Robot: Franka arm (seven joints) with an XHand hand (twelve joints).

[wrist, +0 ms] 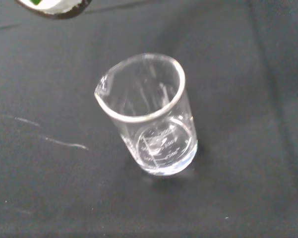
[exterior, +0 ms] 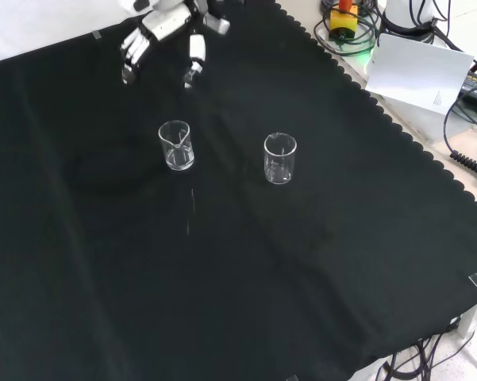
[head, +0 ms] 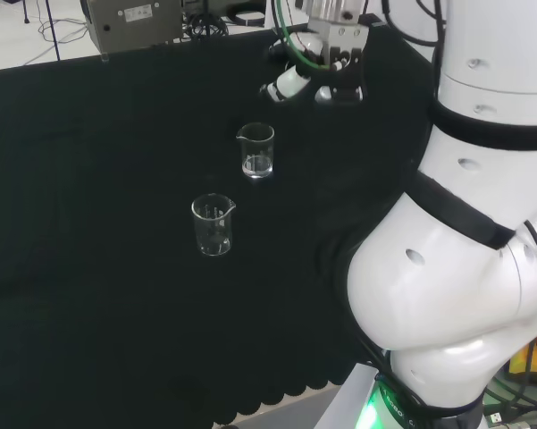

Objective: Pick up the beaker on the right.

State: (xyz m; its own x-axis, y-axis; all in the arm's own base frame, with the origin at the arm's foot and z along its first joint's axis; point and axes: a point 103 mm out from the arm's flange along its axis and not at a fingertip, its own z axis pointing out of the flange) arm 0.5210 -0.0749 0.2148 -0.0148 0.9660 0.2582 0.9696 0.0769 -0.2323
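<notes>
Above the black cloth we see the hand with fingers spread and relaxed, holding nothing. Head view: target beaker stands upright just below-left of the hand, apart from it; second beaker stands farther from the hand.

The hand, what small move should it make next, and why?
Probably lower toward the beaker nearer it. The hand hangs open above the cloth, apart from both beakers, and that one stands upright, untouched, closest to it; the other beaker stands farther off.
</notes>
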